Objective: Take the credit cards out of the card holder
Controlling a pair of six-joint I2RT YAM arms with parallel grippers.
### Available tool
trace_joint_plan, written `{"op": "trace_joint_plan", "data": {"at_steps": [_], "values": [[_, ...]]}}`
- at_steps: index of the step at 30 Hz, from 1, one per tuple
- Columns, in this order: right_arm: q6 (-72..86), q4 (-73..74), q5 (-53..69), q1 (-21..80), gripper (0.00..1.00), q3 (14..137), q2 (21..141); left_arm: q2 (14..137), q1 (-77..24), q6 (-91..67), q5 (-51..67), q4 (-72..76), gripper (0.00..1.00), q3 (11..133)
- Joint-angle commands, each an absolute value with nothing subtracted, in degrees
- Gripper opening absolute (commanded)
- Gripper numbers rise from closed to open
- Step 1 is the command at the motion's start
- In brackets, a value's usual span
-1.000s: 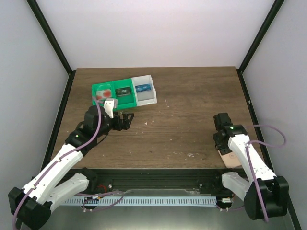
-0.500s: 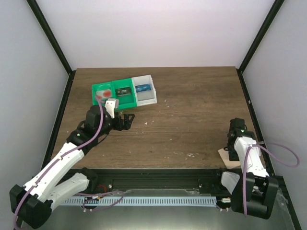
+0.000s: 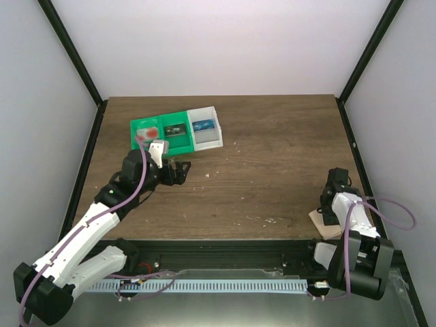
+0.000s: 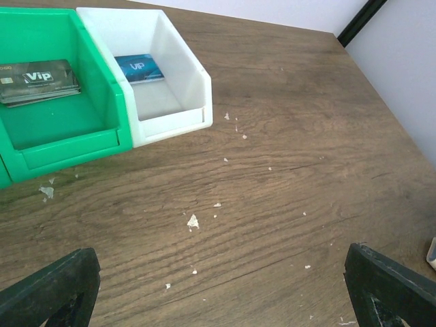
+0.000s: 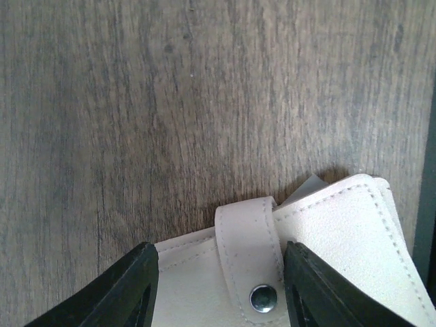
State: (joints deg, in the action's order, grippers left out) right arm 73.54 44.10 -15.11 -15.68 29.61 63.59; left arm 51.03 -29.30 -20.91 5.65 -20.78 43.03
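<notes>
The tan card holder (image 5: 286, 272) lies flat and snapped shut at the table's near right edge, partly showing in the top view (image 3: 320, 222). My right gripper (image 5: 221, 289) is open just over it, its fingers either side of the strap; in the top view it (image 3: 330, 211) hangs above the holder. My left gripper (image 3: 178, 170) is open and empty, high over bare wood (image 4: 218, 300). A dark card (image 4: 37, 78) lies in the green tray (image 4: 68, 136), a blue card (image 4: 138, 67) in the white tray (image 4: 174, 119). A red card (image 3: 146, 132) lies in the green tray's left compartment.
The green tray (image 3: 158, 138) and white tray (image 3: 208, 138) stand side by side at the back left. Small white flecks (image 4: 193, 221) are scattered on the wood. Black frame posts and pale walls close in the table's sides. The holder lies close to the front edge.
My right arm has drawn back toward the near right corner, and its gripper now sits over the card holder. The left arm has hardly moved.
</notes>
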Motion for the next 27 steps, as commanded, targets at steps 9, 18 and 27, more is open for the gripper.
{"op": "trace_joint_plan", "data": {"at_steps": [9,18,27], "values": [[68.55,26.23,4.27,-7.65,0.5,31.35,74.24,52.23,-29.51,-22.12,6.25,-20.44,1.0,44.25],[75.87,23.63,5.79,8.4,0.5,39.19,83.03,50.95,-29.51,-25.25,7.24,-19.68,1.0,41.99],[77.9,21.9,10.07,22.32,0.5,44.99,89.49,53.95,-29.57,-26.72,15.71,-17.66,0.95,41.31]]}}
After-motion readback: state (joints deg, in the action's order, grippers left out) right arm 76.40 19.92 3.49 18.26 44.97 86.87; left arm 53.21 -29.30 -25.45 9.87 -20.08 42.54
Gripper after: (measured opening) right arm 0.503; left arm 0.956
